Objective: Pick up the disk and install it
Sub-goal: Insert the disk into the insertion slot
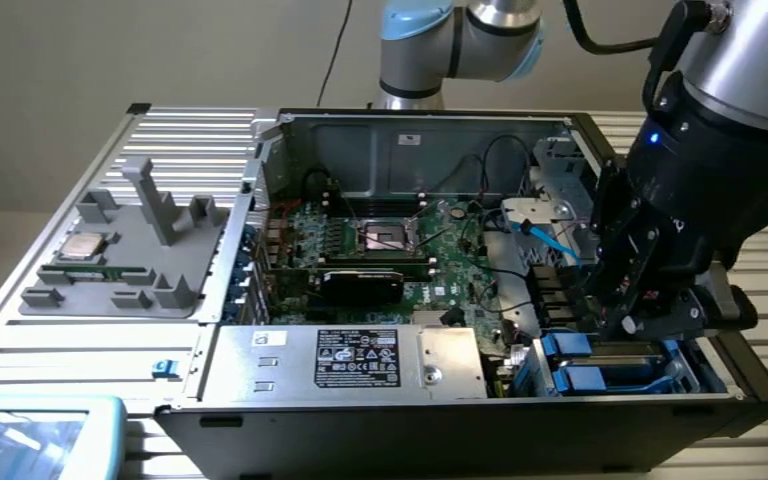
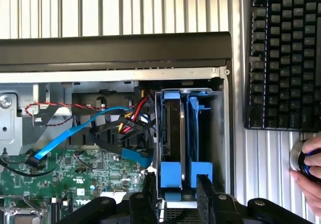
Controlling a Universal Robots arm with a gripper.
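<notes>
Wrist view has the gripper astride the disk in its bay, whether clamped or loose unclear; it should likely be pressed in squarely, never tilted.

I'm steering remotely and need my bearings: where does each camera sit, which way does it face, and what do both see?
Exterior view: off the arm, above the open black metal computer case, looking down into it; shows the silver-and-blue robot arm and its black gripper.
Wrist view: on the wrist, looking down past the black gripper into the drive bay; a black keyboard and a person's hand are outside the case.
Shared: the blue plastic drive carriers and green motherboard.
</notes>
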